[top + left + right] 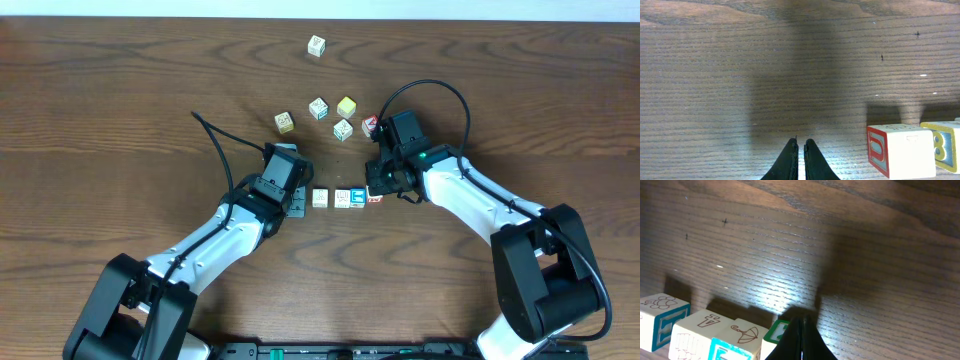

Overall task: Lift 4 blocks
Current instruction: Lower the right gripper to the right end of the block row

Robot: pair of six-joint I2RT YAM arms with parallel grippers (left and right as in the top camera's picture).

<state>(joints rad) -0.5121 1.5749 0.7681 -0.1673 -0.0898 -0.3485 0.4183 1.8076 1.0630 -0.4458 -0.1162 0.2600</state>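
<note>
Closed, empty left tool [300,205] and right tool [378,188] bracket the row of four blocks [345,198] on the desk [120,120], apparently to pinch it endwise.

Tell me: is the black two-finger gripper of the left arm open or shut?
Shut. In the left wrist view, the left arm's black two-finger gripper has its tips almost touching, with nothing between them.

the overhead camera looks straight down on the whole table [100,80], taking in both arms. each wrist camera sits close above the wood, angled down past its own fingertips: the left gripper [799,150] and the right gripper [801,325]. all three views share the row of blocks [342,198], which the wrist views catch from opposite ends.
</note>
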